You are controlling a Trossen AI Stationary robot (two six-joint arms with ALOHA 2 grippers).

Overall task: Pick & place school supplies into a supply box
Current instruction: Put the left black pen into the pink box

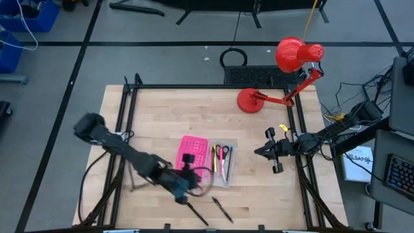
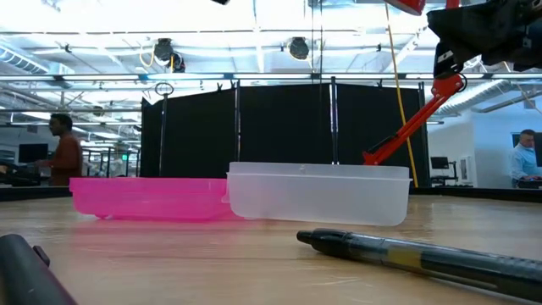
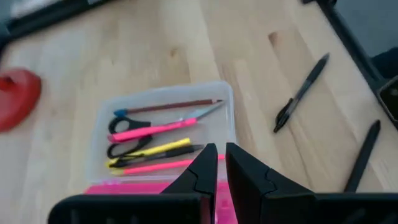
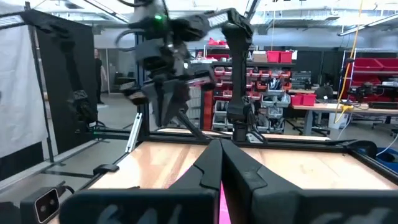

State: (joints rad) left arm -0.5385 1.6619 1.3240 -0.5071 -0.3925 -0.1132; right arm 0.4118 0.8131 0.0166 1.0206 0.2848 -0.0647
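High view: clear supply box (image 1: 224,166) with scissors (image 1: 224,155), pens; left pincer (image 1: 189,176) nearly closed, empty.

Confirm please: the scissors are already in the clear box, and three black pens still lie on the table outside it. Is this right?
Not quite: only two black pens lie on the table outside the clear box, as the high view shows. The scissors are indeed inside.

One clear case (image 1: 224,165) with one pink lid (image 1: 192,153) attached. Inside the case: one pair of scissors (image 3: 129,137), two pink pens (image 3: 163,129), one yellow pen (image 3: 151,152), one brown pencil (image 3: 171,107). Beside the case on the table: two black pens (image 1: 221,208). One red lamp (image 1: 284,74) behind the case.
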